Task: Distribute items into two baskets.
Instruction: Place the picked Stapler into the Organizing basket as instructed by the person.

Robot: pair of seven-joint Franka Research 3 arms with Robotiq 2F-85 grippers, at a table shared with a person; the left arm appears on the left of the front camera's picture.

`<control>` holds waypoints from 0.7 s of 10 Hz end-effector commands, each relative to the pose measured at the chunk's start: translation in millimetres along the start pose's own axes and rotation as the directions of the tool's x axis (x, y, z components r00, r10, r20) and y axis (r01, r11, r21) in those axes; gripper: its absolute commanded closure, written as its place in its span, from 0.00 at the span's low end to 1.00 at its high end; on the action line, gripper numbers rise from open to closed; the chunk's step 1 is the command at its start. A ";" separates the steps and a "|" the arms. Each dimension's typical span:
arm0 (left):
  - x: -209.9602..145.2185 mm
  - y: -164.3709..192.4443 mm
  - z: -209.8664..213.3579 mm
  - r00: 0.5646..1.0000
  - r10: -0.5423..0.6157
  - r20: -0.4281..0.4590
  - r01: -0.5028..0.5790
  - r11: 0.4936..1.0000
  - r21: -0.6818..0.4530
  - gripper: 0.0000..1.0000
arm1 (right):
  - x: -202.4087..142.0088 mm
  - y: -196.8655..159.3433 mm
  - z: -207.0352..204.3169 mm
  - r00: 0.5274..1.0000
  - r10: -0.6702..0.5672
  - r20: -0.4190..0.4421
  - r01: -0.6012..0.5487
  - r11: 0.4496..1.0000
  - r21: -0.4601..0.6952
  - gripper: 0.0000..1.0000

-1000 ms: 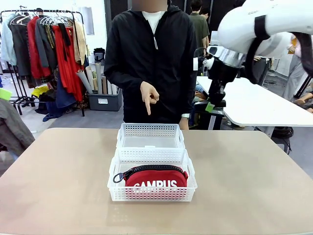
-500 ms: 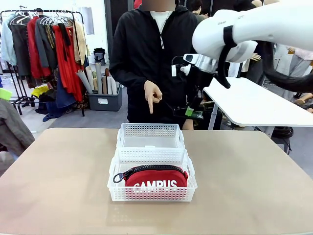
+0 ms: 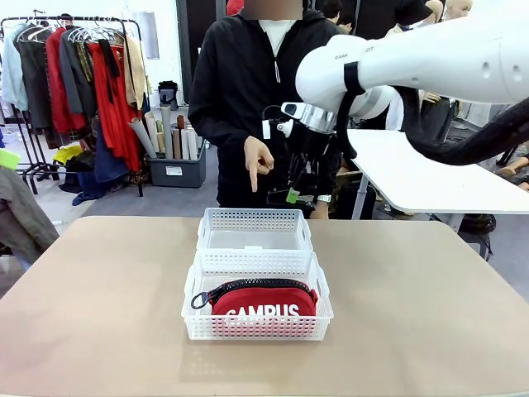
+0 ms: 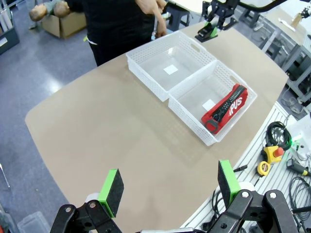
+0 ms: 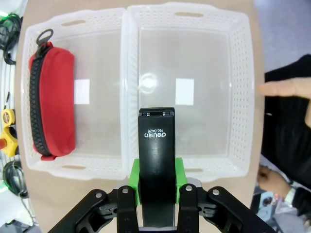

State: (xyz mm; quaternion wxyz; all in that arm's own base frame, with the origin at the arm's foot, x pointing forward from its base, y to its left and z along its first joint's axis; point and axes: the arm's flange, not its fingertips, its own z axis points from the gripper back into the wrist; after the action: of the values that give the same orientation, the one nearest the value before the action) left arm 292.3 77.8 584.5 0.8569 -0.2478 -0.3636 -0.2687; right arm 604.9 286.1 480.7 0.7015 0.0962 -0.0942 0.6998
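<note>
Gripping the small black stapler (image 5: pixel 156 145), my right end effector (image 3: pixel 299 192) hangs above the far white lattice plastic basket (image 3: pixel 254 220); my left end effector (image 4: pixel 168 185) stands fully open, empty.

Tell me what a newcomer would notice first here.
The white right arm's hand, shut on a small black stapler, hangs above the far white lattice plastic basket. A person's hand points down at that basket. The red fabric CAMPUS pouch already lies in the near matching basket.
</note>
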 end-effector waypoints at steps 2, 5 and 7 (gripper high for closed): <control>-0.7 -0.7 -0.2 1.000 -0.001 0.002 0.001 1.000 -0.001 0.00 | 24.5 -12.6 -15.0 1.000 0.018 -0.018 -0.018 1.000 -0.008 1.00; -0.7 -0.7 -0.2 1.000 -0.001 0.002 0.001 1.000 -0.001 0.00 | 32.3 -17.8 -39.2 0.999 0.015 -0.040 -0.016 1.000 -0.014 1.00; -0.7 -0.7 -0.2 1.000 -0.001 0.002 0.001 1.000 -0.001 0.00 | 36.4 -20.1 -56.7 0.998 0.023 -0.056 -0.024 1.000 -0.018 1.00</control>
State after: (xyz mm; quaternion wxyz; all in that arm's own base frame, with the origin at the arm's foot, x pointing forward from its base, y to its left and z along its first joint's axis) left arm 292.3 77.8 584.5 0.8569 -0.2478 -0.3636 -0.2687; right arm 618.9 327.4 434.0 0.6879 0.0861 -0.0810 0.7161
